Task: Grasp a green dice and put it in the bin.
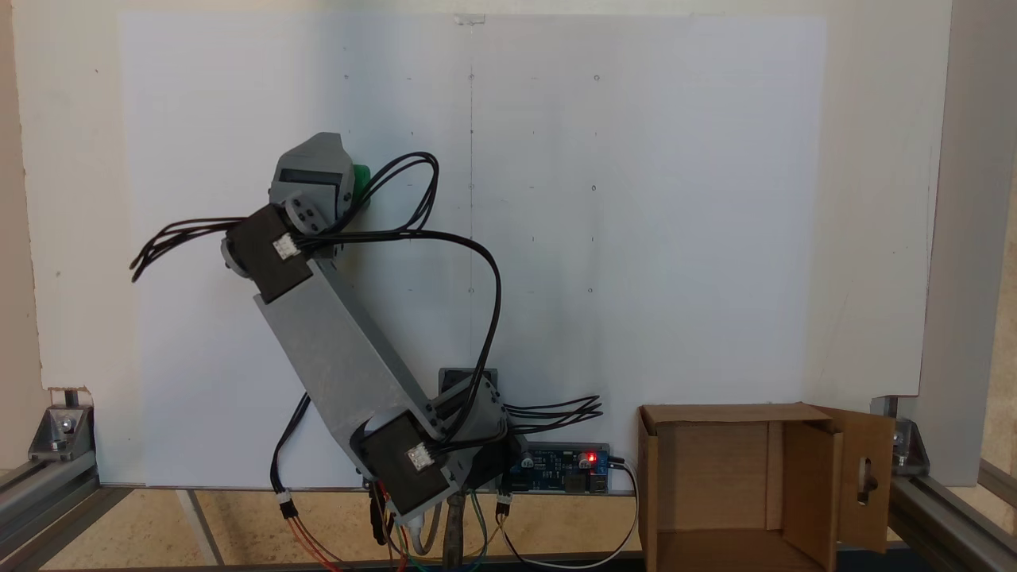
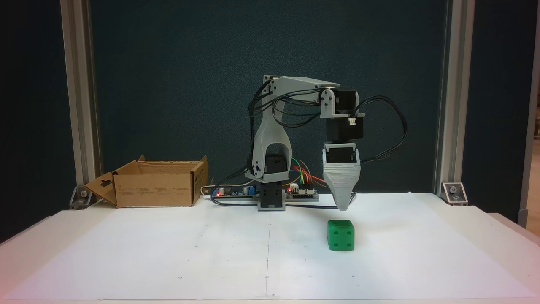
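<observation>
In both fixed views the grey arm reaches out over a white paper-covered surface (image 2: 168, 245). Seen from the front, the claw (image 2: 344, 207) points straight down in the centre-right of the frame, its tapered grey tip hanging just above the green dice (image 2: 341, 235) and apart from it. The two jaws line up one behind the other from this side, so only a single tip shows and I cannot tell whether they stand apart or together. The green dice sits on the white surface just below the tip, right of the arm's base, with a four-pip face turned toward the camera.

From above, the green dice (image 1: 361, 184) peeks out as a small green patch in the upper left of the frame, beside the grey claw housing that covers most of it. Black cables loop from the wrist down toward the base.

The bin (image 2: 154, 185) stands at the left of the front frame, well apart from the dice, with its slotted flap folded outward. From above it appears at the lower right (image 1: 715, 413), open. A circuit board (image 1: 568, 465) with a red light lies between the arm's base and the bin.
</observation>
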